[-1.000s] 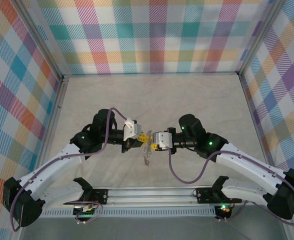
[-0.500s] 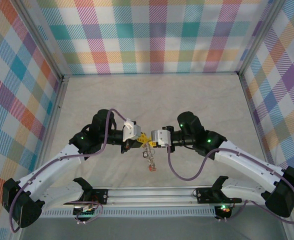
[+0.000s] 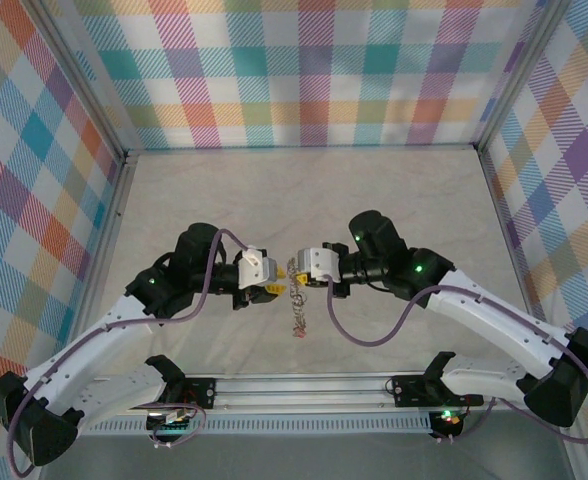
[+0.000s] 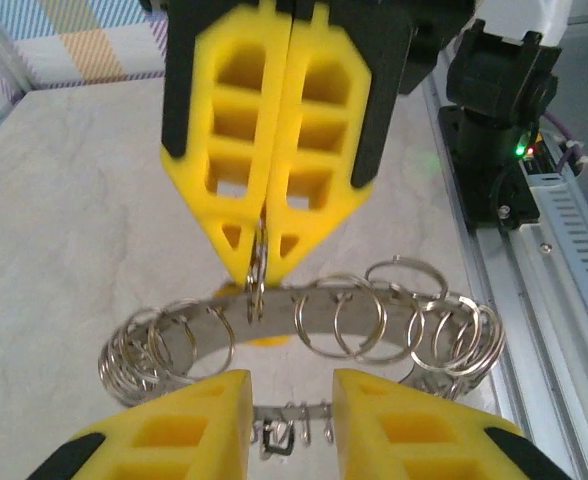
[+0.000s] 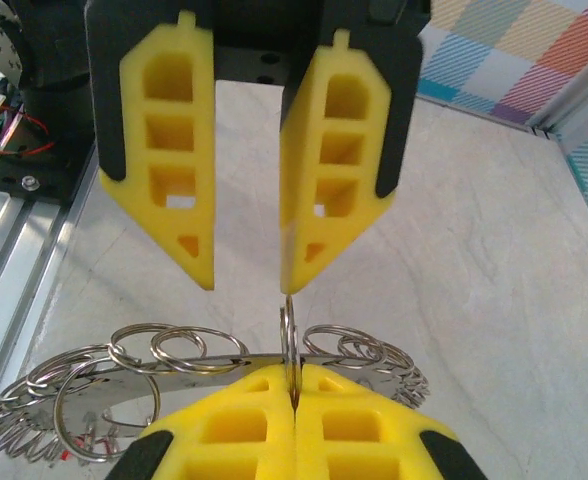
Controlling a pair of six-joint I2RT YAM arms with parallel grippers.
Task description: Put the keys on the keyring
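While the right claw [image 5: 294,385] clamps one upright loop of the large silver metal keyring [image 5: 204,362], the left claw [image 5: 250,283] faces it tip to tip, fingers apart and empty. The keyring hangs between them over the pale counter [image 3: 394,200], its band crosswise to both.

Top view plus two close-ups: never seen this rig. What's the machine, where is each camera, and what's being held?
Two robot arms are bolted at the near edge of a table. The wide picture comes from a fixed camera above and behind them. The two close-ups come from a camera on each wrist, each looking past its own yellow fingers at the other arm's. The right end effector is shut on the keyring, a metal ring strung with many small rings, which dangles between the arms. The left end effector faces it with its fingers apart, holding nothing.
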